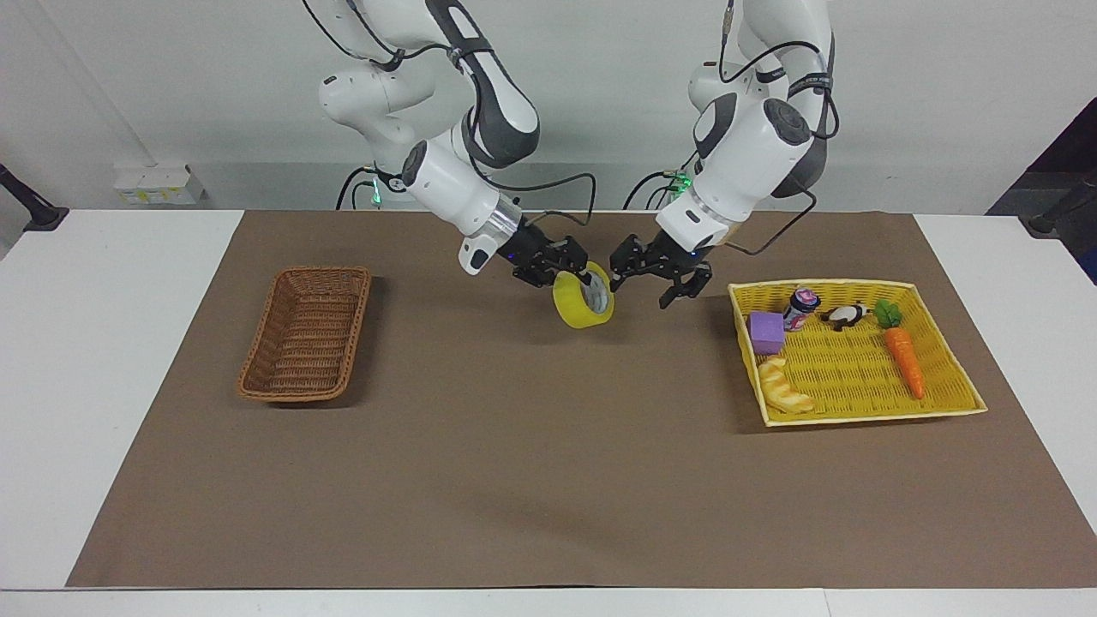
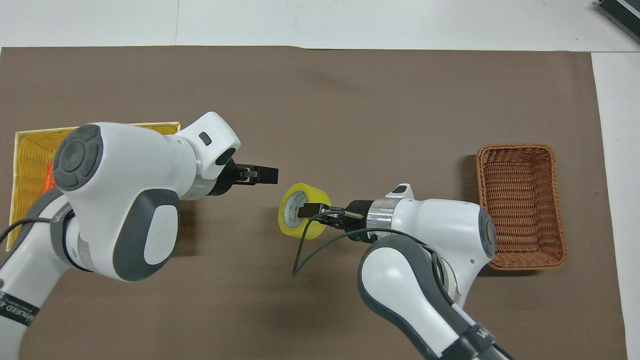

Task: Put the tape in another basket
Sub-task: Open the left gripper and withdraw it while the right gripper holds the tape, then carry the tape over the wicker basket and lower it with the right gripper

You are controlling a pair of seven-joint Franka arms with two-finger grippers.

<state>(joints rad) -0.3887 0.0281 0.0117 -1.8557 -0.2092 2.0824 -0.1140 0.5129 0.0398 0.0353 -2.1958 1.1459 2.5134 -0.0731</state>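
You have the surface point(image 1: 548, 480) covered by a brown mat, with both arms reaching in over its middle. Toward the left arm's end sits the yellow mesh tray point(image 1: 951, 408), wide and shallow; it holds a toy carrot point(image 1: 904, 358), a purple block point(image 1: 765, 332), a piece of toy bread point(image 1: 784, 387), a small can point(image 1: 802, 308) and a little black-and-white figure point(image 1: 847, 316). Toward the right arm's end, well apart from the tray, you see the basket point(image 1: 306, 333), brown wicker and narrow.

Between the two containers, your right gripper point(image 1: 581, 278) is up over the middle of the mat, its jaws clamped on the wall of the tape point(image 1: 583, 302), one finger on each flat side. The tape hangs in the air tilted on its edge, its shadow on the mat below, so it is in neither basket nor tray.

Your left gripper point(image 1: 658, 287) is over the mat between the tape and the yellow mesh tray, just beside the roll but apart from it. Its jaws are spread wide and hold nothing.
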